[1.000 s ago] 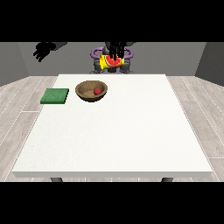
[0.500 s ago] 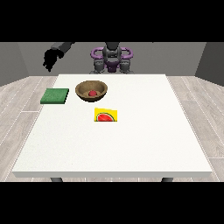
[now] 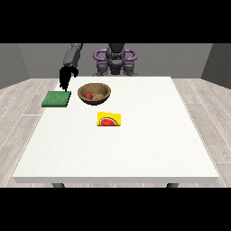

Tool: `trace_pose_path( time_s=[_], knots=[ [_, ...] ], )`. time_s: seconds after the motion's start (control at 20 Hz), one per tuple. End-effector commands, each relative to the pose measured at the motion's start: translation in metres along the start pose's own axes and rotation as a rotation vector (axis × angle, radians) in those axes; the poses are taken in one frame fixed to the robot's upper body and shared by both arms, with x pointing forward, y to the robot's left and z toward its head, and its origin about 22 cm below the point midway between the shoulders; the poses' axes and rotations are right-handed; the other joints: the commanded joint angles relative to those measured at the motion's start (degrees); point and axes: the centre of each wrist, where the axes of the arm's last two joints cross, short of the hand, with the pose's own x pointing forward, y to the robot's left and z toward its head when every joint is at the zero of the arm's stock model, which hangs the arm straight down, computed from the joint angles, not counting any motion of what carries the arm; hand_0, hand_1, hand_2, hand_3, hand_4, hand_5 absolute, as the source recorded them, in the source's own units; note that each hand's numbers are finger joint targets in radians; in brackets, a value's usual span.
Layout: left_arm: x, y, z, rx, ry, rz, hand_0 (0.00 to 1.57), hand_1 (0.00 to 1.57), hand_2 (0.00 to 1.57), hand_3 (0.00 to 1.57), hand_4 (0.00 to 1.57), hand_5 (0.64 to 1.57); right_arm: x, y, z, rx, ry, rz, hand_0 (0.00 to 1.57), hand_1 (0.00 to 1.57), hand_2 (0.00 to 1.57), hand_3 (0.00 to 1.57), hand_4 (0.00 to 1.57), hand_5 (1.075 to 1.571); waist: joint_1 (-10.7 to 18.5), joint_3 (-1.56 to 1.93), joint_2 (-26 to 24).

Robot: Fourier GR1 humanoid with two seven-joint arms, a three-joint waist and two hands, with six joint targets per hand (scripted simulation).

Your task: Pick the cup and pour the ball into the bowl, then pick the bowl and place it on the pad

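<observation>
A brown wooden bowl (image 3: pixel 94 93) stands on the white table (image 3: pixel 149 149) at the back left, and a red ball (image 3: pixel 89 95) lies inside it. To the bowl's left lies the flat green pad (image 3: pixel 56 99). In front of the bowl a yellow cup (image 3: pixel 109 119) with a red watermelon print lies on the table, with no hand near it. The hand at the view's left (image 3: pixel 65 76) hangs above the pad's far edge, to the left of the bowl, with its fingers pointing down and nothing in them. No hand shows at the view's right.
The robot's torso (image 3: pixel 115 61) stands behind the table's far edge. Grey wooden floor surrounds the table.
The cup has left the robot's chest and now lies on the table before the bowl. The hand at the view's left has come down and nearer, over the pad.
</observation>
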Motion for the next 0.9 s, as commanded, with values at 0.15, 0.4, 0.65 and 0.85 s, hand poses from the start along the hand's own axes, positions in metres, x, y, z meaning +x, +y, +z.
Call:
trace_pose_path(
  time_s=[0.15, 0.4, 0.65, 0.85],
  knots=[
    [0.007, 0.079, 0.024, 0.005, -0.061, 0.052, 0.0, 0.0, 0.0, 0.0, 0.99, 1.561, -0.025, 0.006, -0.002, 0.009, -0.03, -0.028, 0.0, 0.0, 0.0, 0.0, 0.69, 1.566, 0.07, 0.13, 4.82],
    [0.013, 0.086, 0.034, -0.008, -0.057, 0.051, 0.0, 0.0, 0.0, 0.0, 1.01, 1.536, -0.047, 0.026, -0.009, 0.022, -0.042, -0.037, 0.0, 0.0, 0.0, 0.0, 0.57, 1.559, -0.62, 0.15, 5.02],
    [0.039, 0.092, 0.037, 0.003, -0.097, 0.031, 0.0, 0.0, 0.0, 0.0, 1.01, 1.536, -0.052, 0.037, -0.021, 0.045, -0.037, -0.037, 0.0, 0.0, 0.0, 0.0, 0.52, 1.554, -1.26, 0.16, 7.24],
    [0.035, 0.11, 0.047, 0.023, -0.139, 0.018, 0.0, 0.0, 0.0, 0.0, 1.02, 1.536, -0.056, 0.06, -0.026, 0.061, -0.11, -0.036, 0.0, 0.0, 0.0, 0.0, 0.48, 1.548, -1.81, 0.15, 10.4]
  ],
)
